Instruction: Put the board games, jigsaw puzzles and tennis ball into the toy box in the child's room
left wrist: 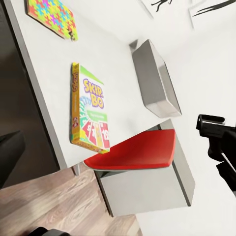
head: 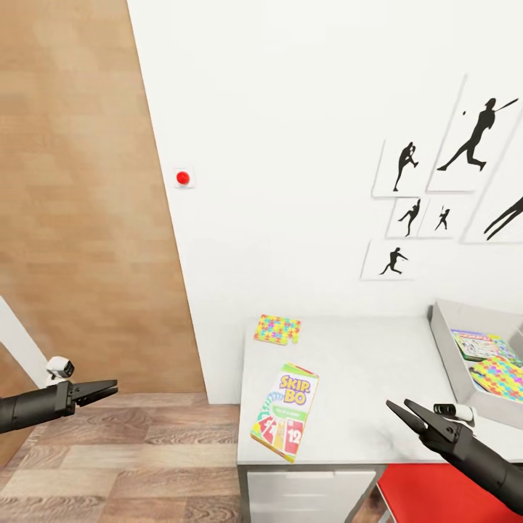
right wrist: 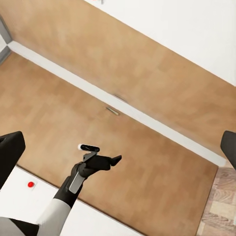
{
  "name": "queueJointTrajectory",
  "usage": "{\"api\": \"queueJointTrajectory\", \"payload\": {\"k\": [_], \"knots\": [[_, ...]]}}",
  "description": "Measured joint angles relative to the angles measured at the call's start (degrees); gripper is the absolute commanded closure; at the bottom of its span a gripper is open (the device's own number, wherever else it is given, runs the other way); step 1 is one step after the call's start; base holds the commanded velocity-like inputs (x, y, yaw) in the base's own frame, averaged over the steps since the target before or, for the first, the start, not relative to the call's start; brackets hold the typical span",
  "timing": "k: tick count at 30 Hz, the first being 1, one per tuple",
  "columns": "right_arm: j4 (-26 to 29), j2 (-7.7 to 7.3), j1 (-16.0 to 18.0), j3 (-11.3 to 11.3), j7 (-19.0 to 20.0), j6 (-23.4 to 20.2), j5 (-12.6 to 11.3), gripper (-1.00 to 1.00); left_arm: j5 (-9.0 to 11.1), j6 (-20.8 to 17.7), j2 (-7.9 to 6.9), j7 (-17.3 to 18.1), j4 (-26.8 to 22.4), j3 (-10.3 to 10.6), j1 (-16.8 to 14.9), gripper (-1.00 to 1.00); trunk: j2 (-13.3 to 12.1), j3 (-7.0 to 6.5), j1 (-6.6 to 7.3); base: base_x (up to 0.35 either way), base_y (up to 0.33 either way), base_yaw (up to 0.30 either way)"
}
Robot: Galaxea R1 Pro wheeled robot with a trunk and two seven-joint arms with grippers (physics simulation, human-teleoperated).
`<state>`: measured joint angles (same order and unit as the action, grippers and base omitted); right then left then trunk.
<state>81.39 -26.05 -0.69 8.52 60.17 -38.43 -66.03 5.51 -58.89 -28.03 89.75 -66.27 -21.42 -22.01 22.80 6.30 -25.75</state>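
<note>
A green and yellow Skip-Bo board game (head: 285,410) (left wrist: 91,110) lies near the front edge of the grey table (head: 363,363). One jigsaw puzzle (head: 277,329) (left wrist: 51,15) rests at the table's back left corner. At the right end, the grey toy box (head: 444,347) (left wrist: 155,78) holds a second jigsaw puzzle (head: 501,378) and a pale flat board game (head: 476,341). My left gripper (head: 112,389) hangs open over the floor, left of the table. My right gripper (head: 397,404) is open above the table's front edge, empty. The tennis ball and bed are out of view.
A red chair seat (head: 428,494) (left wrist: 137,152) is tucked under the table beside white drawers (head: 305,494). Silhouette pictures (head: 436,196) and a red button (head: 183,177) are on the white wall. A wooden panel (head: 80,218) stands to the left.
</note>
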Motion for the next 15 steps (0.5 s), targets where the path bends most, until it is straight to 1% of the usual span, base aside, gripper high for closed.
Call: {"api": "queueJointTrajectory", "payload": {"k": [3,7,9,12,15], "knots": [[-0.1,0.03,0.0,0.0,-0.1,0.0,0.0,-1.0,0.0,0.0,0.02,0.0,0.0,0.0,0.0,-1.0,0.0,0.01,0.01,0.132,0.003,0.0],[-0.1,0.3,0.0,-0.1,-0.2,0.0,0.3,-1.0,0.0,0.0,0.1,0.0,0.0,0.0,0.0,-1.0,0.0,0.02,0.03,0.242,0.001,0.0],[-0.1,0.53,0.0,0.0,-0.2,0.1,0.8,-1.0,0.0,0.0,0.12,0.0,0.0,0.0,0.0,-1.0,0.0,0.02,0.02,0.216,0.0,0.0],[-0.1,0.94,0.0,0.1,-0.1,0.1,1.9,-1.0,0.0,0.0,0.11,0.0,0.0,0.0,0.0,-1.0,0.0,0.02,0.01,0.095,0.0,0.0],[-0.1,1.09,0.1,0.1,-0.2,0.1,2.5,-1.0,0.0,0.0,0.09,0.0,0.0,0.0,0.0,-1.0,0.0,0.02,0.0,0.042,0.002,0.0]]}}
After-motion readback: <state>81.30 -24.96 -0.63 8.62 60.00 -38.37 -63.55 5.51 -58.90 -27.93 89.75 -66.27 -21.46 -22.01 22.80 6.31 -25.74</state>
